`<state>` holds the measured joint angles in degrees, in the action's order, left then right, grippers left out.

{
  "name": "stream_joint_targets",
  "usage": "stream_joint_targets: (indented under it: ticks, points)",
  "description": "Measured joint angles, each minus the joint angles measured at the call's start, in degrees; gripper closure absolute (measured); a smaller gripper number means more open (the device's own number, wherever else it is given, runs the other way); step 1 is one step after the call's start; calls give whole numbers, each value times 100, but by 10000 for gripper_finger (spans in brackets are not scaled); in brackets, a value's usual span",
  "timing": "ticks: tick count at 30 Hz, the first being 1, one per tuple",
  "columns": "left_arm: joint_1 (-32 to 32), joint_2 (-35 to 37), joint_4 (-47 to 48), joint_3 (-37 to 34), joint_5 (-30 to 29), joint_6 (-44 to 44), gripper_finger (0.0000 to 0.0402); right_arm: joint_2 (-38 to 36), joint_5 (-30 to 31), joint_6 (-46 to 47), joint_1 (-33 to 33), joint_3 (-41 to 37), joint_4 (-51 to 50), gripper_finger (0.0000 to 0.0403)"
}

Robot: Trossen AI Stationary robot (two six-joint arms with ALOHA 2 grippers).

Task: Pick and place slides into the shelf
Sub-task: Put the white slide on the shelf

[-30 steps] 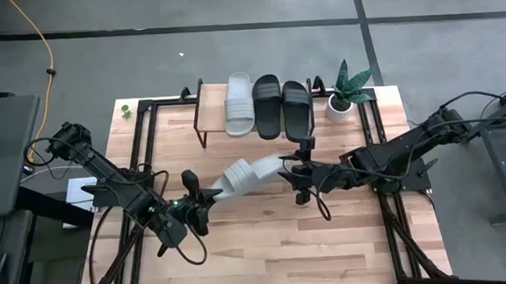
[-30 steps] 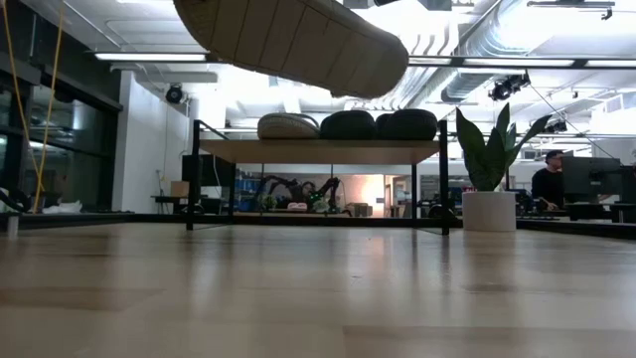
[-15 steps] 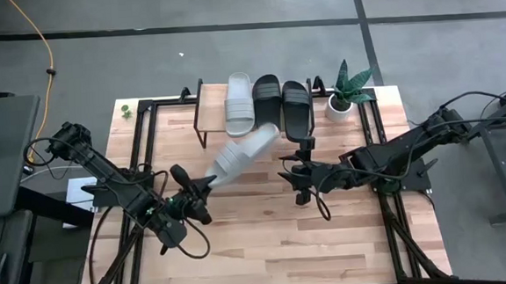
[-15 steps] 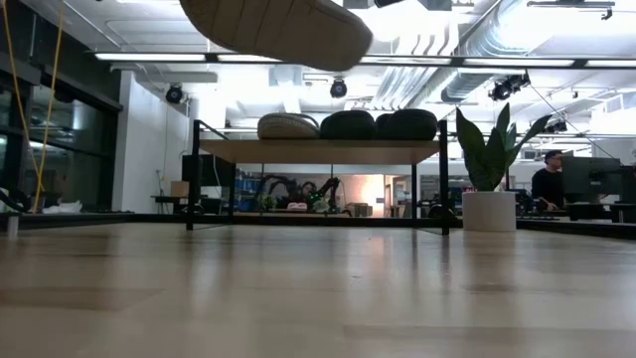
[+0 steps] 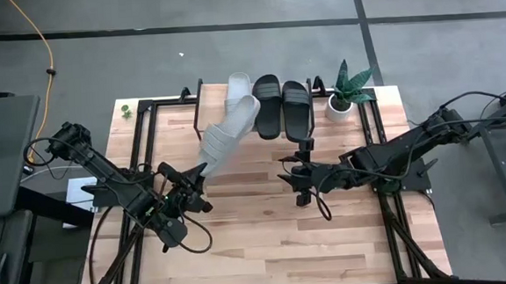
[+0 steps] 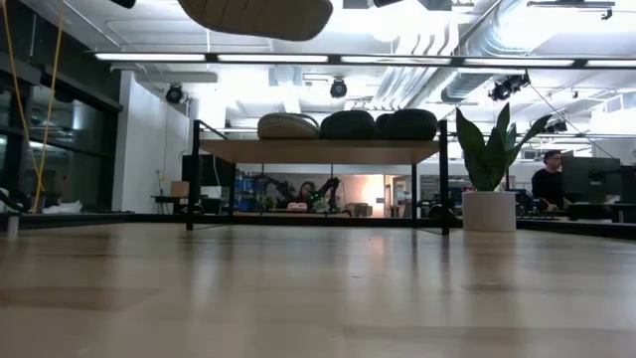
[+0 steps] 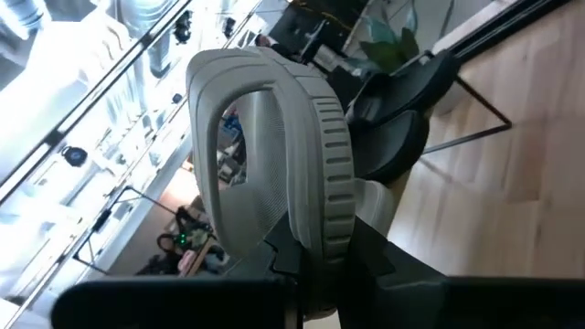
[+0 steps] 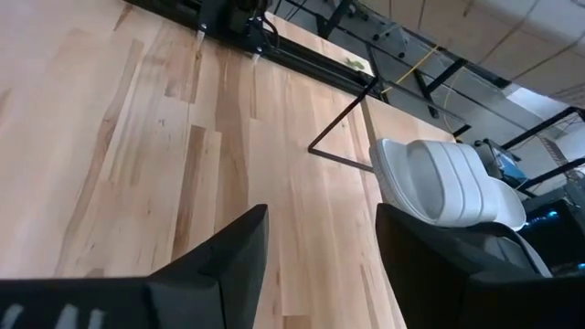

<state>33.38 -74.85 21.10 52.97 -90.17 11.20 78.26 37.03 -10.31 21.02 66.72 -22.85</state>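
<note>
The left tool [image 5: 188,183] pinches the toe end of a light grey slide [image 5: 227,136] and holds it in the air, angled toward the shelf [image 5: 208,102]; in the high view the slide's heel overlaps the second light grey slide [image 5: 236,88] lying on the shelf, so that one shows only in part; two black slides [image 5: 267,106] lie on the shelf beside it, on the side nearer the potted plant [image 5: 345,92]. The low view shows what the high view cannot: the held slide's ribbed sole [image 6: 260,14] hangs well above the table [image 6: 318,288] and higher than the shelf board, where three rounded slide ends sit in a row. The left wrist view shows the held slide's wide strap [image 7: 274,174] arched above its own dark fingers [image 7: 366,251], with the black slides beyond it. The right tool [image 5: 298,181] hovers over the table's middle, in front of the shelf, its fingers [image 8: 224,265] spread and holding nothing; the right wrist view looks across bare table toward the shelf's thin legs.
</note>
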Motion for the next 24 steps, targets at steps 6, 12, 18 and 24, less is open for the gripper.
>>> stream_joint_targets:
  ticks: [6, 12, 18, 24]
  points:
    - [-525, 0, 256, -133, 186, -373, 383, 0, -50, 1, 0, 0, 24, 208]
    - [-979, 0, 875, -251, 235, -1098, 383, 0, -112, 25, 0, 0, 22, 208]
    - [-1227, 0, 1059, -251, 214, -1534, 383, 0, -153, 29, 0, 0, 20, 208]
    - [-1437, 0, 1082, -251, 217, -1813, 383, 0, -202, 90, -1, -4, 19, 208]
